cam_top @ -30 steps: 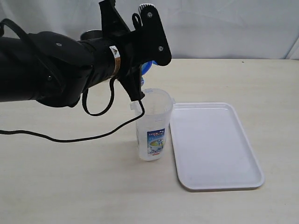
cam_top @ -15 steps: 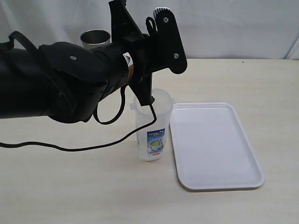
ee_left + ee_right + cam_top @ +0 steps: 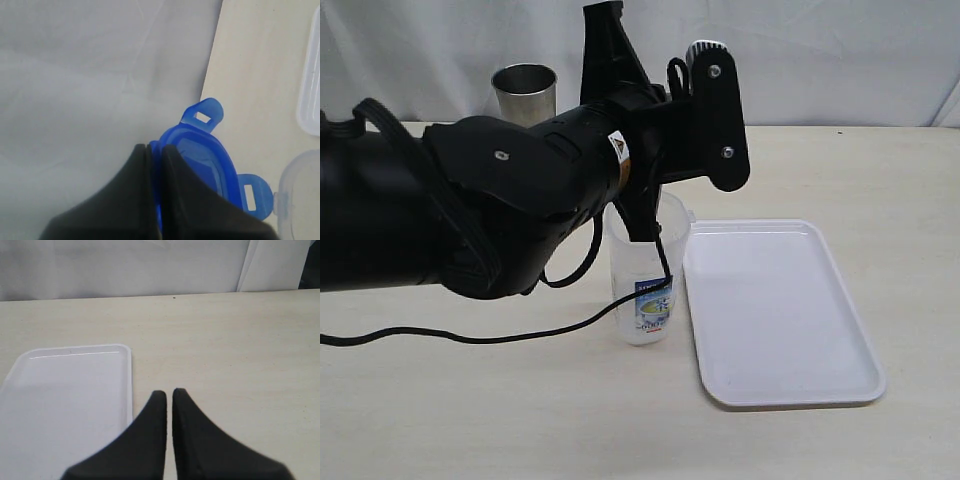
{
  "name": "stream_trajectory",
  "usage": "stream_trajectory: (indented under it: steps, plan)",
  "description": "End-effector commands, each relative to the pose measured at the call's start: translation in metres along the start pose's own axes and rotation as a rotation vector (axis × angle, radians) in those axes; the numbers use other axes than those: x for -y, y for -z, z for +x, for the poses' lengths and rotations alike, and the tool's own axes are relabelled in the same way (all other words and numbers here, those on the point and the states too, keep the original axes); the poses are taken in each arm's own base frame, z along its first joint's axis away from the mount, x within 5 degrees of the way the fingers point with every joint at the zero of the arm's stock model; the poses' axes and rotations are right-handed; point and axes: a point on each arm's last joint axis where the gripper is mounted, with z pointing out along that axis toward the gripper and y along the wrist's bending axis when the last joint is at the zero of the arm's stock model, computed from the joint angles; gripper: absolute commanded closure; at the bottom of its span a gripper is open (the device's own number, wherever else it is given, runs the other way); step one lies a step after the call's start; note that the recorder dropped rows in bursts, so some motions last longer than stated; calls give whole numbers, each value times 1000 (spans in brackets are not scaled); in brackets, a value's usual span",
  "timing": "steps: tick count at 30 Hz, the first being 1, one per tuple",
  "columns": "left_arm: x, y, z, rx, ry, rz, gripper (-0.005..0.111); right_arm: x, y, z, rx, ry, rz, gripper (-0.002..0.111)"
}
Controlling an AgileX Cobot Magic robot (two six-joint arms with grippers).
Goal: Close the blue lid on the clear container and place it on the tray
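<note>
The blue lid [image 3: 206,154] is pinched at its rim by my left gripper [image 3: 154,148], which is shut on it; two snap flaps stick out. In the exterior view the lid is hidden behind the left arm [image 3: 520,200], which hangs over the mouth of the clear container [image 3: 645,300]. That container stands upright on the table, its label facing front, just left of the white tray [image 3: 785,320]. The container's rim [image 3: 300,200] shows close beside the lid. My right gripper [image 3: 165,392] is shut with nothing in it, high over the table beside the tray [image 3: 65,405].
A steel cup [image 3: 525,92] stands at the back left of the table. A black cable [image 3: 520,335] trails from the left arm across the table in front of the container. A white backdrop hangs behind the table.
The left arm has swung to the right with the lid, from back-left of the container to over its mouth. The container and tray have not moved.
</note>
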Motion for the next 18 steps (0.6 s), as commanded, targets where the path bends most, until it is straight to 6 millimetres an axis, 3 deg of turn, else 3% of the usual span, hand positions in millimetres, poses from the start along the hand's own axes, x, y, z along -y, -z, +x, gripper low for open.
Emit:
stream_trajectory:
  steps: [1, 18]
  plan:
    - [-2, 2, 0, -12, 18, 3, 107, 0, 0, -1, 16, 0, 3, 104]
    - [2, 3, 3, -47, 24, 41, 107, 0, 0, -1, 16, 0, 3, 104]
